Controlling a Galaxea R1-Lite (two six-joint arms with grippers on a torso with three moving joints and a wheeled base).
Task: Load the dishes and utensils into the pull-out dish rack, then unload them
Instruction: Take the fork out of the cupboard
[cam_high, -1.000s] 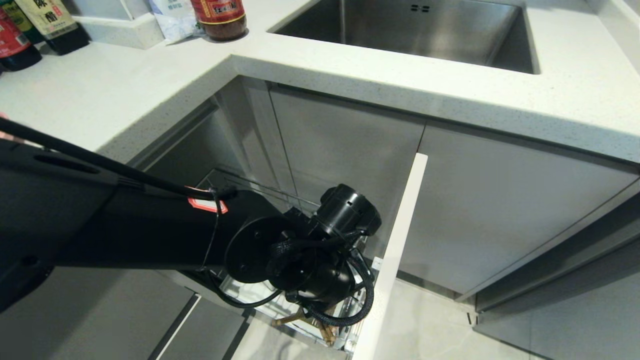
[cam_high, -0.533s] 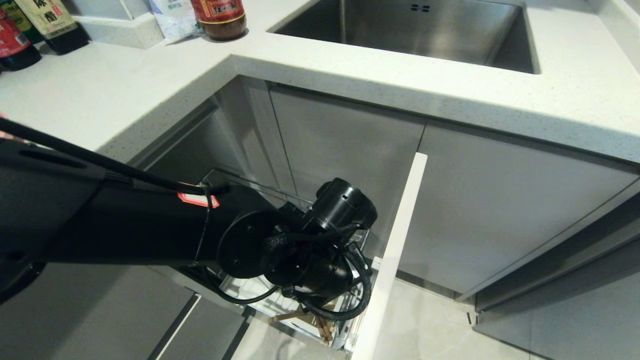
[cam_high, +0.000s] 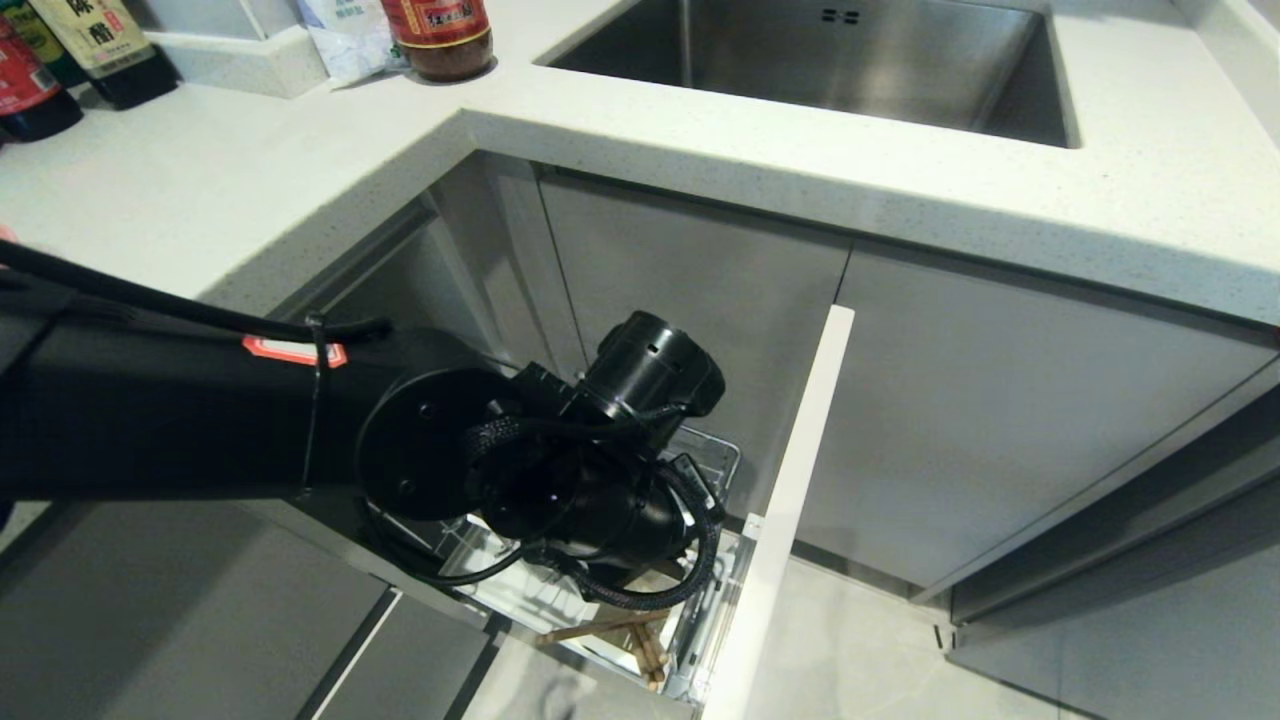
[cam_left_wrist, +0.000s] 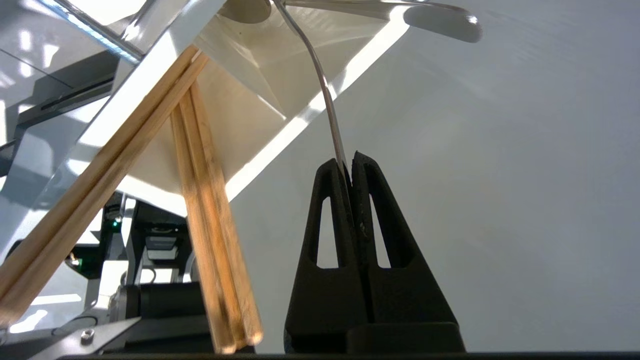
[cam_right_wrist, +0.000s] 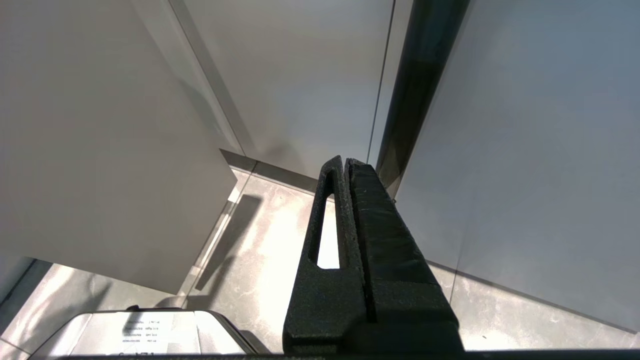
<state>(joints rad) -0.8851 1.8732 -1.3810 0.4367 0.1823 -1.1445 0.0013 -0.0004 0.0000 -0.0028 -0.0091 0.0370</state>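
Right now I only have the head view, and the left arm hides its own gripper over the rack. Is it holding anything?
Observer: Yes. The left gripper is shut on the fork, pinching its thin handle.
Operator: Are the chopsticks gripped too?
Observer: No. The chopsticks lean out of the white utensil cup, beside the fork.
Operator: And the right gripper?
Observer: The right gripper is shut on nothing, hanging over the floor by the cabinet fronts.

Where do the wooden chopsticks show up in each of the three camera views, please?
Head view: chopsticks near the bottom edge, below the left arm's wrist, at the front of the pull-out dish rack.
Left wrist view: chopsticks fill the left side, leaning out of the white utensil cup.
Right wrist view: not in it.
Shared landmark: the rack's white panel front.
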